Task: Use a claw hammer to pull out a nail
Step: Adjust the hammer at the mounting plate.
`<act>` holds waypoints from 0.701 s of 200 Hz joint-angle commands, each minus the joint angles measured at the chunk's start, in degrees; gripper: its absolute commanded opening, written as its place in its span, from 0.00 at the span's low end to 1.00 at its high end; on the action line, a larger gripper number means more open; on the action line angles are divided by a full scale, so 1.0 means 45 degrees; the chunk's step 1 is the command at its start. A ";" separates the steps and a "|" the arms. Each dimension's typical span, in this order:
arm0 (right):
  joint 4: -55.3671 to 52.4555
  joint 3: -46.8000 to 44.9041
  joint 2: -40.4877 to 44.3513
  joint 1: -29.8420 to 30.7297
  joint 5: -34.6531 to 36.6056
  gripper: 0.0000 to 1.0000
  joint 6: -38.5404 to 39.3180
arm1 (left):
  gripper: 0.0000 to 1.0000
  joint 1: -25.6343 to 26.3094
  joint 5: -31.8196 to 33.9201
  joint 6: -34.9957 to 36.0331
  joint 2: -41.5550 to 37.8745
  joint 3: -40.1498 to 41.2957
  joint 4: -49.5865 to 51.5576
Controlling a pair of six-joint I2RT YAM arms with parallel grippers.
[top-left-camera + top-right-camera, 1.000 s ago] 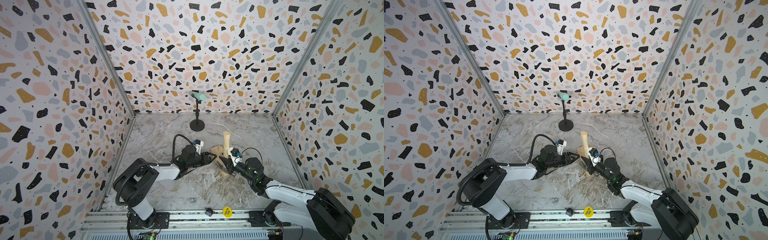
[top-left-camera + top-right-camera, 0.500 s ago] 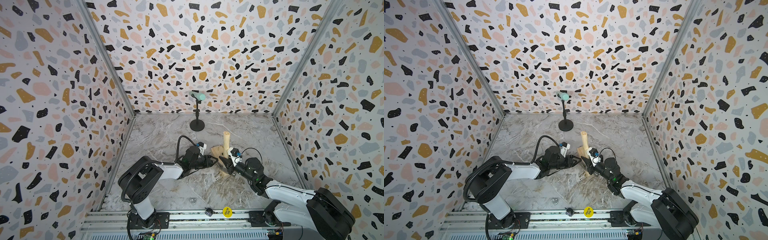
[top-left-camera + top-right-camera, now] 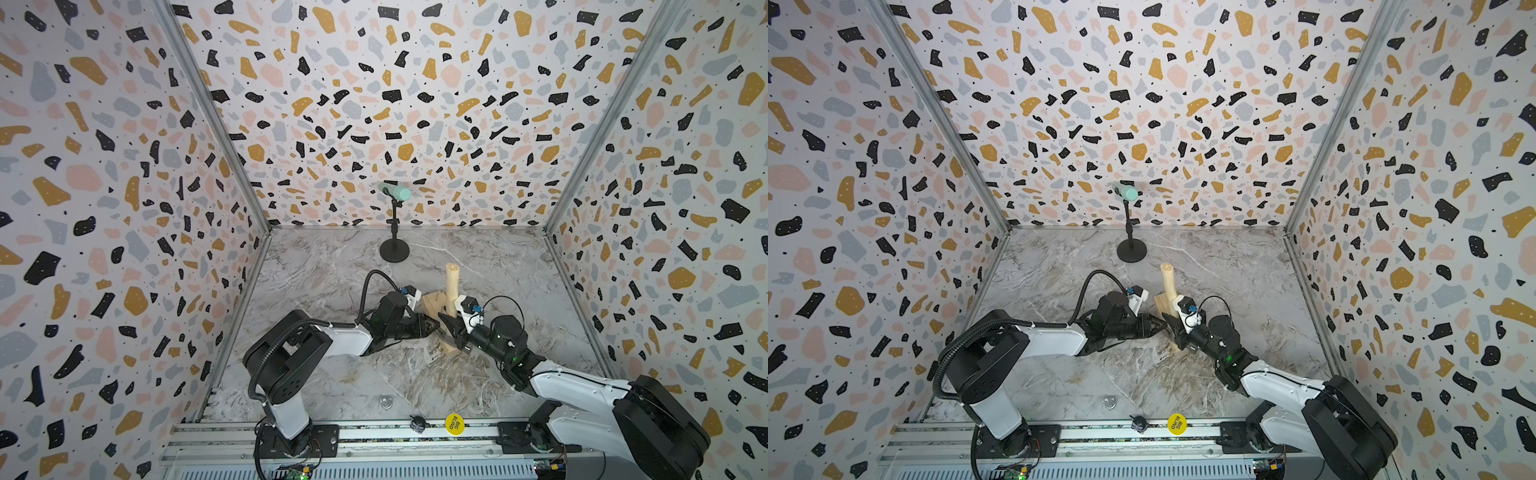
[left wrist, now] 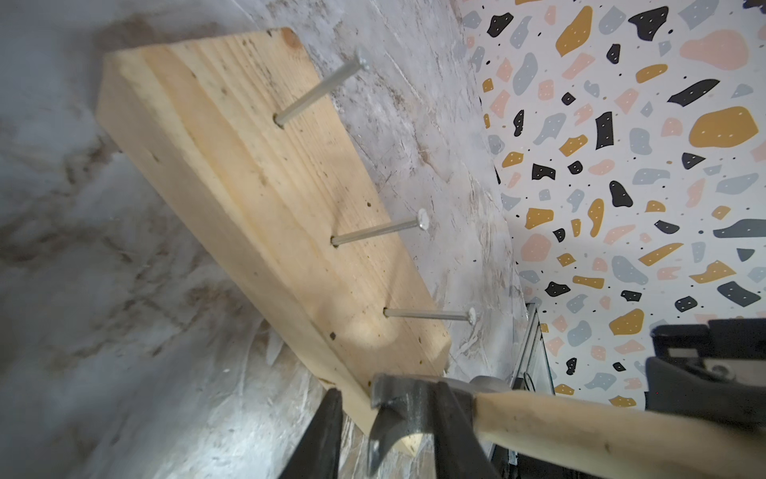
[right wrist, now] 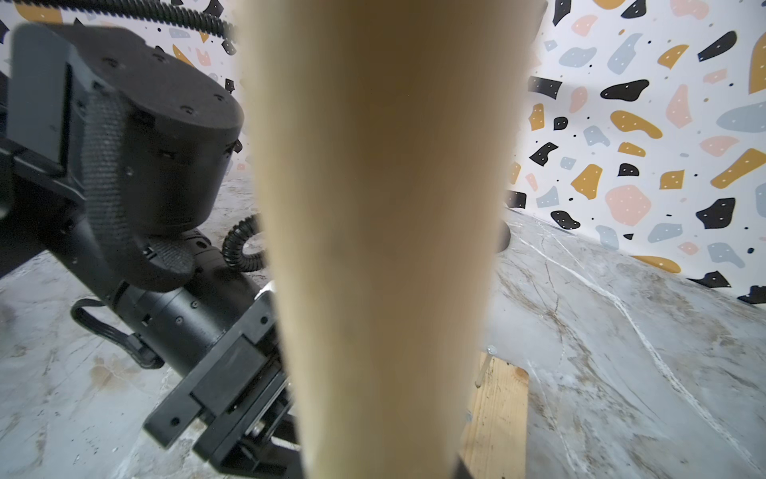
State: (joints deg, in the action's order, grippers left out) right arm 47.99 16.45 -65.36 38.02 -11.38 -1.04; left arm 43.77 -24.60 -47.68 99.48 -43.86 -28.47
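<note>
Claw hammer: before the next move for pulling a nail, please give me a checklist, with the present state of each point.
1. Right claw shut on the handle of the claw hammer: ok.
2. Left claw gripping the hammer head: not ok; its fingers flank the head, with a gap on one side.
3. Nails standing high enough to hook: ok; three nails stick out of the wooden block, untouched.
4. Forked end hooked under any nail: not ok; it is well away from all three nails in the left wrist view.
5. Block lying flat on the table: ok.
</note>
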 commanded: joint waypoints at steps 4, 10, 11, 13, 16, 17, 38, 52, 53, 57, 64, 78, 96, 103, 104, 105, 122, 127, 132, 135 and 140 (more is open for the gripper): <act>0.1001 0.0300 0.0354 0.0053 -0.0217 0.00 -0.0043 | 0.32 0.0122 -0.0149 0.0425 0.0118 -0.0218 0.0096; 0.1025 0.0302 0.0346 0.0065 -0.0222 0.00 -0.0042 | 0.32 0.0136 -0.0161 0.0434 0.0138 -0.0234 0.0115; 0.1030 0.0316 0.0346 0.0056 -0.0233 0.00 -0.0042 | 0.32 0.0137 -0.0159 0.0427 0.0148 -0.0234 0.0115; 0.1024 0.0307 0.0345 0.0054 -0.0237 0.00 -0.0043 | 0.32 0.0152 -0.0173 0.0441 0.0141 -0.0249 0.0115; 0.1029 0.0327 0.0348 0.0051 -0.0232 0.00 -0.0043 | 0.31 0.0156 -0.0177 0.0459 0.0154 -0.0268 0.0130; 0.1032 0.0328 0.0337 0.0059 -0.0239 0.00 -0.0043 | 0.31 0.0156 -0.0178 0.0459 0.0156 -0.0271 0.0142; 0.1055 0.0317 0.0317 0.0058 -0.0253 0.00 -0.0023 | 0.27 0.0188 -0.0146 0.0613 0.0270 -0.0437 0.0325; 0.1046 0.0321 0.0320 0.0061 -0.0251 0.00 -0.0020 | 0.22 0.0215 -0.0134 0.0654 0.0333 -0.0544 0.0388; 0.1041 0.0325 0.0323 0.0064 -0.0248 0.00 -0.0021 | 0.22 0.0215 -0.0136 0.0654 0.0343 -0.0546 0.0389; 0.1054 0.0314 0.0317 0.0058 -0.0249 0.00 -0.0022 | 0.22 0.0227 -0.0126 0.0653 0.0368 -0.0580 0.0389; 0.1055 0.0327 0.0321 0.0048 -0.0262 0.00 -0.0023 | 0.21 0.0229 -0.0119 0.0646 0.0388 -0.0623 0.0404; 0.1016 0.0312 0.0336 0.0063 -0.0255 0.00 -0.0023 | 0.20 0.0254 -0.0104 0.0642 0.0393 -0.0708 0.0408; 0.1015 0.0326 0.0331 0.0047 -0.0261 0.00 -0.0006 | 0.19 0.0253 -0.0101 0.0660 0.0413 -0.0762 0.0443; 0.1014 0.0322 0.0338 0.0059 -0.0265 0.00 -0.0001 | 0.18 0.0254 -0.0116 0.0692 0.0437 -0.0781 0.0447; 0.1015 0.0326 0.0342 0.0053 -0.0265 0.00 -0.0002 | 0.18 0.0254 -0.0118 0.0693 0.0434 -0.0791 0.0447; 0.1016 0.0328 0.0334 0.0050 -0.0265 0.00 -0.0003 | 0.18 0.0244 -0.0119 0.0693 0.0433 -0.0796 0.0447; 0.0994 0.0331 0.0326 0.0064 -0.0267 0.00 0.0005 | 0.15 0.0254 -0.0144 0.0726 0.0471 -0.0819 0.0479; 0.0988 0.0337 0.0326 0.0057 -0.0264 0.00 -0.0003 | 0.14 0.0254 -0.0154 0.0732 0.0486 -0.0821 0.0486; 0.0980 0.0332 0.0332 0.0047 -0.0265 0.00 -0.0003 | 0.14 0.0254 -0.0158 0.0732 0.0491 -0.0821 0.0487; 0.0977 0.0357 0.0332 0.0064 -0.0275 0.00 0.0014 | 0.13 0.0254 -0.0185 0.0732 0.0491 -0.0821 0.0487; 0.0948 0.0352 0.0349 0.0059 -0.0275 0.00 0.0013 | 0.13 0.0252 -0.0183 0.0732 0.0509 -0.0821 0.0487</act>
State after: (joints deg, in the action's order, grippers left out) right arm 47.99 16.45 -65.36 38.00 -11.79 -0.99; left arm 44.49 -24.62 -45.58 101.08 -46.04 -26.00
